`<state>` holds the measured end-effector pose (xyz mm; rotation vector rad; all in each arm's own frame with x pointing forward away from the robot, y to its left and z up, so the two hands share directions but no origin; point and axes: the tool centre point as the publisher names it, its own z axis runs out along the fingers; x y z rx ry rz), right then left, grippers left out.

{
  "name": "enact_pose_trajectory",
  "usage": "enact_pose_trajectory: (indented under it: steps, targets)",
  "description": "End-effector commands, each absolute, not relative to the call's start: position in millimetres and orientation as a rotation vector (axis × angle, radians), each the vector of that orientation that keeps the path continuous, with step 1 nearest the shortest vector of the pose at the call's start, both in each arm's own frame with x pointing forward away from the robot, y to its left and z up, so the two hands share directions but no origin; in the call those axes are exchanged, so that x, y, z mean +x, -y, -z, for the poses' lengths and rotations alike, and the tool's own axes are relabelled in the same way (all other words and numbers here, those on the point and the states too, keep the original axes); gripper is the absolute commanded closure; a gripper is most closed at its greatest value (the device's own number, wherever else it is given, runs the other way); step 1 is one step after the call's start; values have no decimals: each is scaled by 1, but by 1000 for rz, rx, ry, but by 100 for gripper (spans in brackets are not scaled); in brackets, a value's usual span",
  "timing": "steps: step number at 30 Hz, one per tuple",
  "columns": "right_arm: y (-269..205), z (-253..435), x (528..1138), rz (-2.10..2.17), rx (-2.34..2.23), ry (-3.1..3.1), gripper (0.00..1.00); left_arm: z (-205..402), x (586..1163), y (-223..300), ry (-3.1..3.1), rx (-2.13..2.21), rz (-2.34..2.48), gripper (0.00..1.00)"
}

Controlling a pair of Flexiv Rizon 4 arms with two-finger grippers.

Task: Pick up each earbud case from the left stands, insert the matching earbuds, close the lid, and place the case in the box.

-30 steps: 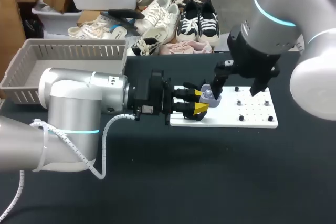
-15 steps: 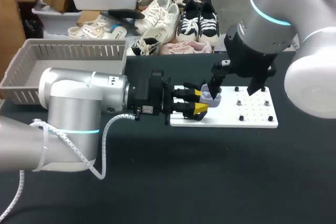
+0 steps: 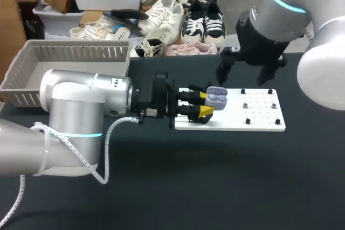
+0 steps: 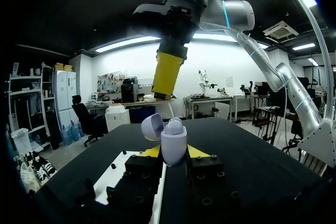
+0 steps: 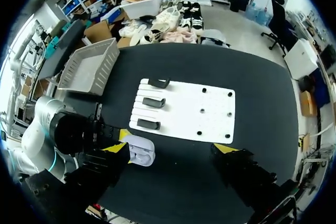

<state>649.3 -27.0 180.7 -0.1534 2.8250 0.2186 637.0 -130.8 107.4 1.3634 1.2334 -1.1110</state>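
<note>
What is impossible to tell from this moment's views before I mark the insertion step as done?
- Inside of the earbud case: in the left wrist view its own front wall hides the wells; in the right wrist view it is too small to tell whether both are filled.
- Stands: in the head view the left claw covers them.
- Basket: in the head view the left arm hides its near corner.

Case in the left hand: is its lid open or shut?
Open. The lid stands tipped back from the case held in the left hand; from above, its inside shows.
</note>
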Motion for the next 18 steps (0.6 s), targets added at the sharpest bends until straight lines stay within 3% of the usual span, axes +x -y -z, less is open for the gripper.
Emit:
enact_pose_trajectory:
  steps: [1,18]
  targets:
    - [28,-180,656,-223,-79,-2791,0,-107,636,131,-1233,1359,1107,100]
    - [20,-157,697,-205,28,-2842,0,-107,636,131,-1233,1359,1107,100]
